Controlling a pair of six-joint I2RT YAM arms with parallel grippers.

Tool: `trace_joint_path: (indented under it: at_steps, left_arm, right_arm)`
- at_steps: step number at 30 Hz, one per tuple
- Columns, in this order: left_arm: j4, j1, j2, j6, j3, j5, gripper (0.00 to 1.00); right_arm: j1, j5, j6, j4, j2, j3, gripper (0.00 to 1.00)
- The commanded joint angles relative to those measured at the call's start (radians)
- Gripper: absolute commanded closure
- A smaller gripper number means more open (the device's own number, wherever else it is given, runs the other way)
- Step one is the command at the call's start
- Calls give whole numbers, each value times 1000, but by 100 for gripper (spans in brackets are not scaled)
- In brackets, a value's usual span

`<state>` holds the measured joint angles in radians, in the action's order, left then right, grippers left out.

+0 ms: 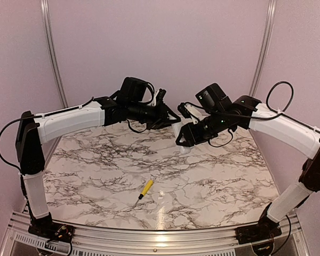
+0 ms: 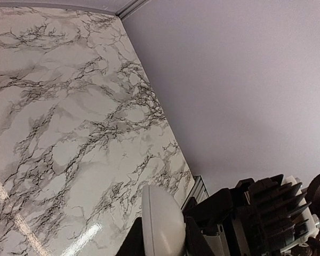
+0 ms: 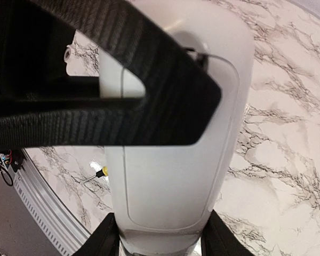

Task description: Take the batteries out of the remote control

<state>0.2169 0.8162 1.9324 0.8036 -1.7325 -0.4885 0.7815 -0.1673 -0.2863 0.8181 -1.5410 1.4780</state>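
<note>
The white remote control [image 1: 177, 129] hangs above the back of the marble table, held between both arms. My right gripper [image 1: 182, 140] is shut on its lower end; in the right wrist view its black fingers [image 3: 104, 241] press both sides of the remote control [image 3: 170, 181], whose curved cover seam shows. My left gripper [image 1: 173, 124] grips the other end: the rounded white tip of the remote control [image 2: 162, 221] sits tight between the left fingers [image 2: 198, 240]. One left finger crosses the top of the right wrist view. The batteries are hidden.
A yellow-handled screwdriver [image 1: 145, 188] lies on the marble table [image 1: 213, 181] near the front centre, also the screwdriver [image 3: 100, 173] seen past the remote. Purple walls enclose the back and sides. A metal rail [image 1: 149, 234] runs along the front edge.
</note>
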Motion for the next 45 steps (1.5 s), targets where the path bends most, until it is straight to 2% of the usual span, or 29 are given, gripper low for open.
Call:
trace_joint_path:
  at_steps: [1,5,7,10,12,14,17,21,24,27,31,36,40,42,45]
  left_arm:
    - [-21,-2,13,-9,-29,-13,88]
    - [-21,-2,3,-7,-30,-7,92]
    - [-18,-4,-10,-11,-27,0,93]
    - [-26,-14,-45,-7,-2,6,93]
    - [-76,-25,-93,6,51,-7,93]
    - [-118,-35,-144,9,109,-5,93]
    - [-140,-56,-222,-4,187,-2,93]
    - [-169,-85,-316,-20,275,48,93]
    - [-165,-95,-373,-37,315,137,100]
    - [-165,-95,-415,-53,341,228,100]
    - [-187,-100,-438,-54,347,237,100]
    - [-207,-111,-464,24,347,261,100]
    - [-203,-123,-474,21,332,229,100]
    - [-270,-139,-485,71,363,212,100]
    - [-478,-158,-512,224,479,223,100]
  right_arm:
    - [9,-6,14,-33,21,44,69]
    - [9,-7,14,-42,25,40,63]
    - [9,-16,13,-37,20,47,53]
    - [9,0,-5,-18,16,66,31]
    - [9,16,-24,-17,25,65,20]
    - [9,31,-43,-25,41,60,11]
    - [9,42,-69,-50,65,48,5]
    - [9,53,-120,-109,100,11,4]
    - [9,48,-201,-232,168,-77,3]
    - [7,54,-294,-358,235,-178,2]
    - [2,137,-356,-354,275,-215,1]
    - [-45,87,-421,-403,289,-254,2]
    - [-81,-9,-451,-488,288,-297,2]
    - [-98,-39,-484,-534,292,-317,2]
    - [-105,-21,-528,-594,307,-332,2]
